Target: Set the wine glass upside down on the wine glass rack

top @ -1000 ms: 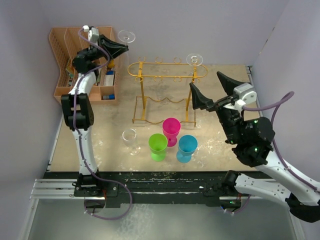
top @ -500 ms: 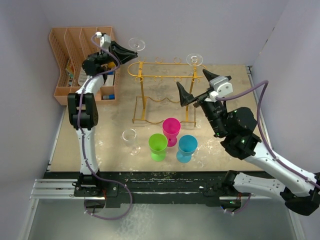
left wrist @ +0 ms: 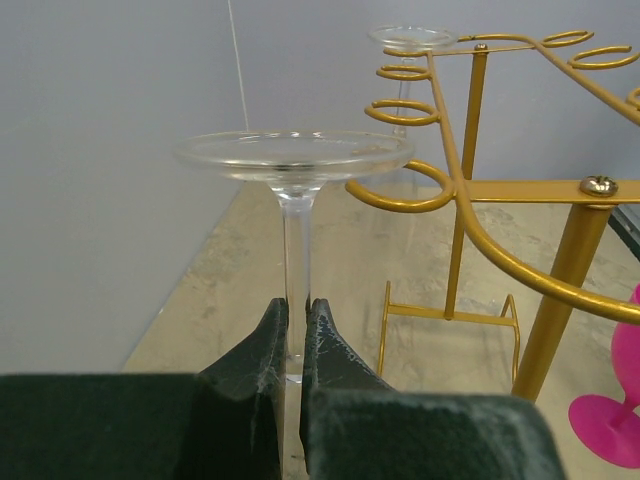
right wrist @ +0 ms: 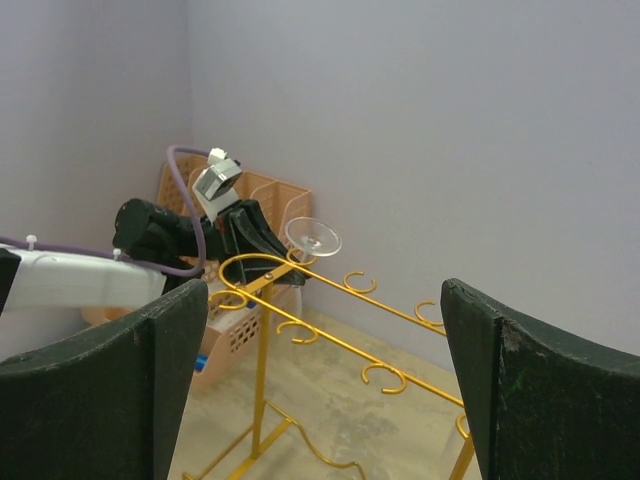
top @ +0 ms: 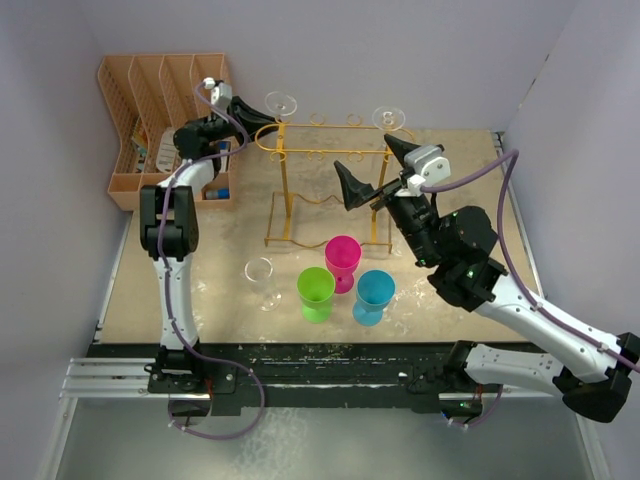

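Gripping hand: left gripper had its jaws pressed together on the thin stem of the wine glass, at the upper left of the overhead frame
Wine glass: held upside down and upright, its round foot on top, stem running down between the dark fingers; the bowl was hidden below them
Glass and rack: in the left wrist view the foot sat level with, and just beside, the end loop of the wine glass rack; whether they touched could not be told
Rack: gold wire stand at the upper middle of the overhead frame, upright on the table
Second glass: hung foot-up at the rack's right end
Right gripper: jaws wide apart and holding nothing, raised in front of the rack's right post, right of centre in the frame
Cups: pink, green and blue, clustered at centre frame, below the rack
Clear glass: stood on the table just left of the green cup
Organiser: peach slotted tray in the upper left corner
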You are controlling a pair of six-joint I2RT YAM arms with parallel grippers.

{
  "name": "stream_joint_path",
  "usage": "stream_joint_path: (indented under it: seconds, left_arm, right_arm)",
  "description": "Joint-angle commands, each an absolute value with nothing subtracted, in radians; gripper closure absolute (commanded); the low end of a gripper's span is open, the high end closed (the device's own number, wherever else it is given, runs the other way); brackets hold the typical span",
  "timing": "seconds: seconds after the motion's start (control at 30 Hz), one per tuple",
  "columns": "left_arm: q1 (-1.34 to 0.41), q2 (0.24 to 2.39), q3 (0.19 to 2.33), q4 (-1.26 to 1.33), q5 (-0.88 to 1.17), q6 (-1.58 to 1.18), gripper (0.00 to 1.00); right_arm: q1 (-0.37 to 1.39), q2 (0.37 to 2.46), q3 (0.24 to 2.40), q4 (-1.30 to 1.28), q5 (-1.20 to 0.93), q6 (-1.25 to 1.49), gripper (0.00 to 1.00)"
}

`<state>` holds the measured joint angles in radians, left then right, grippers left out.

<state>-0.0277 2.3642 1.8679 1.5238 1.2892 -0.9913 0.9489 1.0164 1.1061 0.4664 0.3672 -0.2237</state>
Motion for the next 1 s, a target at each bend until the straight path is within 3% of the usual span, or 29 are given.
stream_joint_path:
  seconds: [0.0, 0.6, 0.97]
  left_arm:
    - [-0.028, 2.248, 1.824, 1.648, 1.305, -0.924, 1.0]
    - [-0.044, 2.164, 1.719, 1.648, 1.309, -0.81, 1.0]
    - [-0.054, 2.224, 1.792, 1.649, 1.299, -0.816, 1.0]
  right_arm:
    - [0.953, 1.004, 1.136, 0.555, 0.348, -0.196, 0.0]
    - [0.953, 1.036, 1.139, 0.567, 0.336, -0.171, 0.0]
    - [0.953, 1.078, 1.169, 0.531, 0.316, -0.161, 0.0]
